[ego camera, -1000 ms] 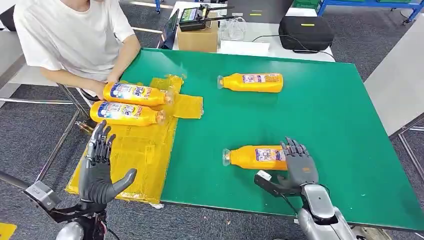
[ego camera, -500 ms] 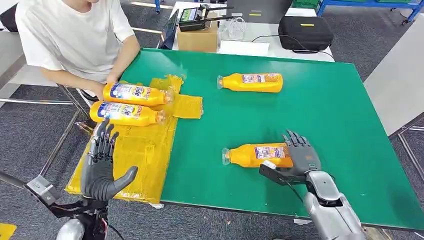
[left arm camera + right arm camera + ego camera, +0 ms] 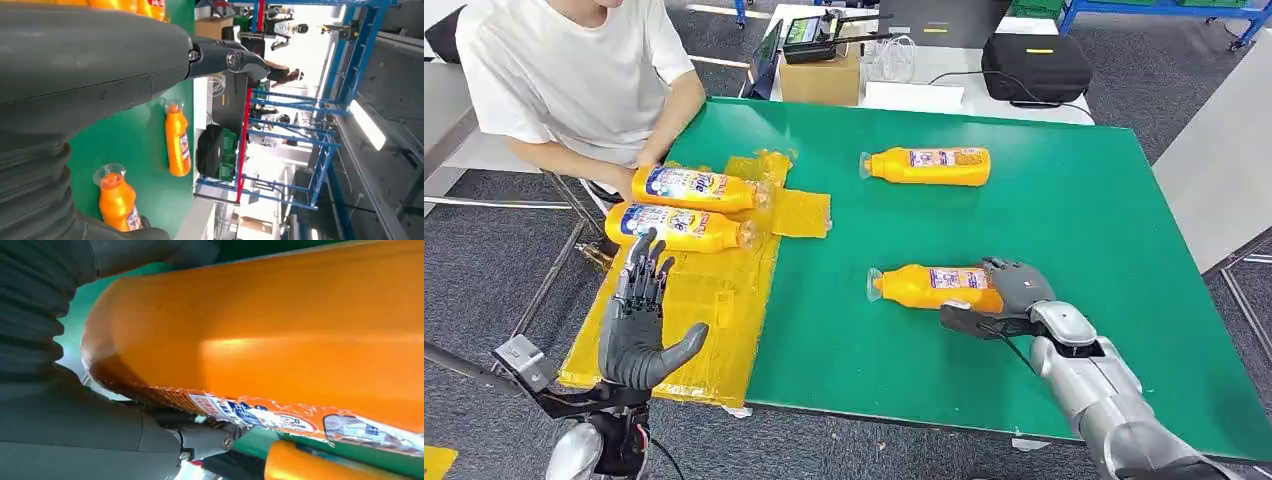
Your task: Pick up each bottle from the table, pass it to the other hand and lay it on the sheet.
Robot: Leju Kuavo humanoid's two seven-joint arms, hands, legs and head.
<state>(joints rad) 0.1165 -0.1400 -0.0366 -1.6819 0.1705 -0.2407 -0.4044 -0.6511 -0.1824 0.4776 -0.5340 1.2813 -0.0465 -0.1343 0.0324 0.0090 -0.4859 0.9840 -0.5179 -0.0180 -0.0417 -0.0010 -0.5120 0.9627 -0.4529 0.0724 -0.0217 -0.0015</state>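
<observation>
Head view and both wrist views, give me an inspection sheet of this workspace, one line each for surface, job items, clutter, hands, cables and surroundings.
Surface: green table with a crinkled yellow sheet over its left edge.
Job's things: two bottles on the sheet; far bottle lying on the green; near bottle lying on the green, base in the right hand.
Clutter: nothing seen on the green table.
Hands: right hand wrapped around the near bottle's base; left hand open, fingers spread, raised over the sheet.
Cables: black cable on the white table behind.
Surroundings: seated person at the table's far left corner; cardboard box; black case.
</observation>
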